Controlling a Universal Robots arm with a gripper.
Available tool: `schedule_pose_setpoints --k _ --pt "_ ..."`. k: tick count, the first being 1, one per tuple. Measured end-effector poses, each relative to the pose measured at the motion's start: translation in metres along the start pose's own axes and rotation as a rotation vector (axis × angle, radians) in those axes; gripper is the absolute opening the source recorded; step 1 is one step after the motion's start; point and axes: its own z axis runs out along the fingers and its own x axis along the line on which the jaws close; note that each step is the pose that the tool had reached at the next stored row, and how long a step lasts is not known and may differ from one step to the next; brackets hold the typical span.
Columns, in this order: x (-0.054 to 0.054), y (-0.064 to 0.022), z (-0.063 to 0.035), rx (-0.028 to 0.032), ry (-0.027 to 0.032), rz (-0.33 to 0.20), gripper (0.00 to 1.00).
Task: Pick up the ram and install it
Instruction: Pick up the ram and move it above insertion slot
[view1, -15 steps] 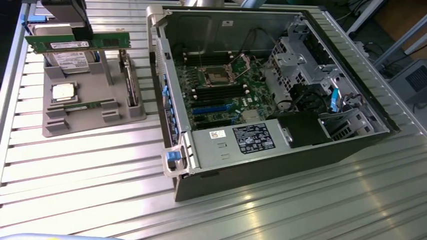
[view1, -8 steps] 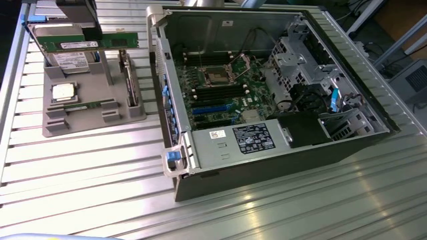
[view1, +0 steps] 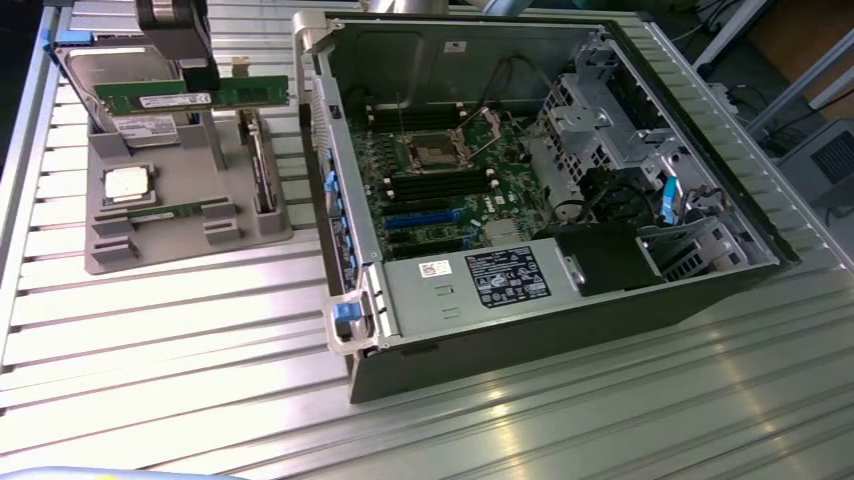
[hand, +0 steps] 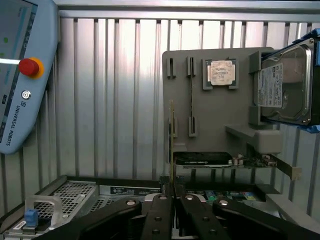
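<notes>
Clamping ram (view1: 247, 94), fingers (hand: 156, 220) partly cropped

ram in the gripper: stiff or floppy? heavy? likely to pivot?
Probably stiff: the ram juts straight out either side of the gripper without sagging. Likely light: edge-on in the wrist view it looks very thin. Pinched at one narrow spot, it may pivot if bumped.

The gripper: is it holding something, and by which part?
Yes. The gripper is shut on the ram, pinching its upper long edge about midway along its length.
</notes>
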Motion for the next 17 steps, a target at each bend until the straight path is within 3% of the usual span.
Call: schedule_pose_setpoints --k 5,17 --pt "0.000 -0.0088 0.0025 0.0001 0.0007 0.000 0.12" --pt "0.000 -0.0180 0.0064 0.0000 0.0031 0.000 0.12"
